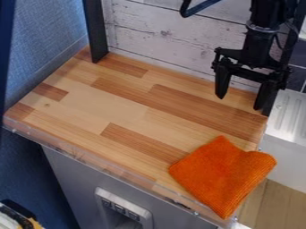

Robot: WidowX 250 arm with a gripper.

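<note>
Wooden counter, with a clear strip along its near edge, carries at its near right corner an orange cloth, which lies partly over the edge. Above the counter's far right part hangs the black gripper, its two fingers wide apart and holding nothing; behind stands a wall of whitish planks.

Whitewashed wooden boards line the back, and a textured blue wall stands at the left. The striped wooden counter sits above a grey cabinet, with pale wooden flooring at lower right.
</note>
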